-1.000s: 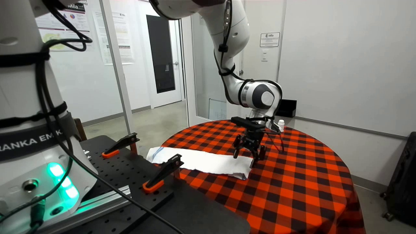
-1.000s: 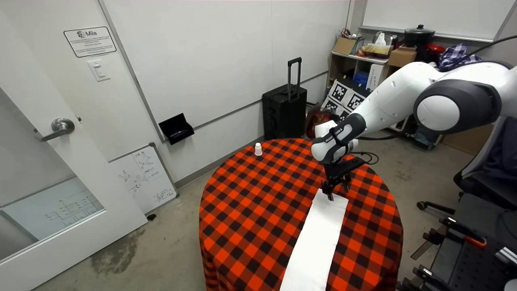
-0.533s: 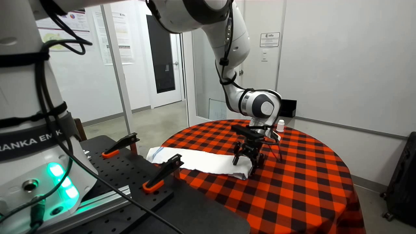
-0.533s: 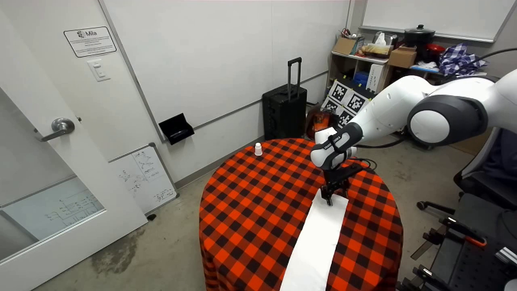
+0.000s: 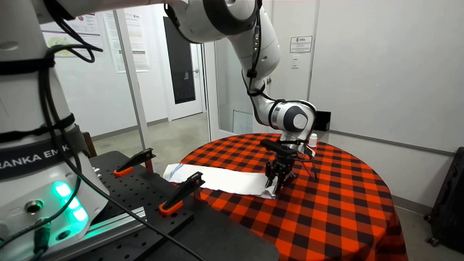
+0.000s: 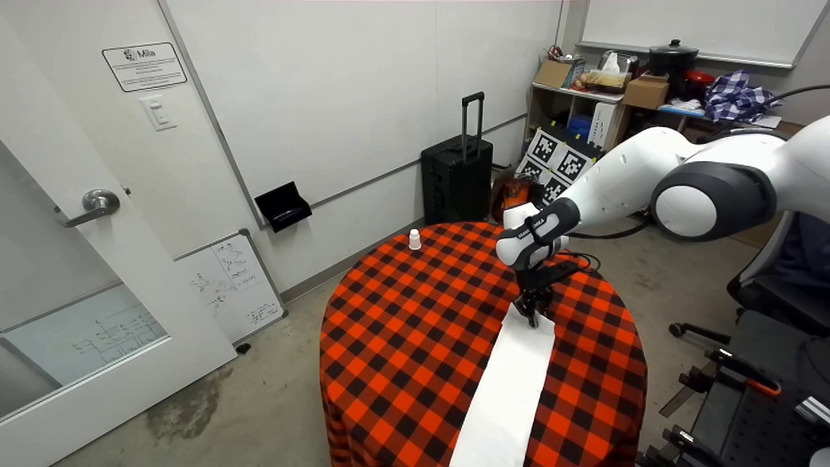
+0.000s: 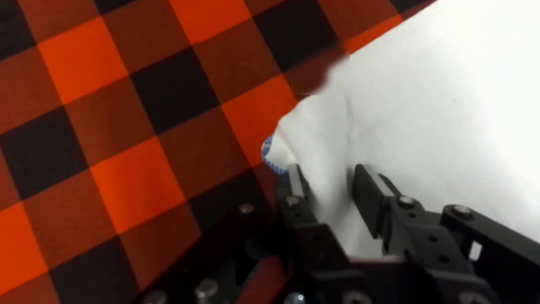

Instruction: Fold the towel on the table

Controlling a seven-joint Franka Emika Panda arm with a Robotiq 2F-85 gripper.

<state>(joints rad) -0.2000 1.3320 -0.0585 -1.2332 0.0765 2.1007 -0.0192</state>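
The white towel [image 5: 224, 180] lies as a long narrow strip on the checked table [image 5: 319, 203], with blue stripes at its far-left end. In both exterior views my gripper [image 6: 533, 321] points down at one end of the towel [image 6: 506, 395]. Seen from the wrist, the gripper [image 7: 328, 171] has its fingers [image 7: 373, 194] partway together, a gap still between them. A raised ridge of towel [image 7: 329, 139] stands in that gap, and a blue-stitched corner pokes out by the left fingertip. How firmly the cloth is touched on each side is hard to tell.
A small white bottle [image 5: 313, 140] stands near the table's rim, beyond the arm. Two clamps [image 5: 181, 195] with orange pads are fixed on the black mounting board [image 5: 232, 232] beside the table. A black suitcase [image 6: 457, 178] stands against the wall.
My gripper has come down onto the towel's end, and its fingers have moved toward each other from a wide spread. The cloth there has bunched up and its end edge has drawn in slightly.
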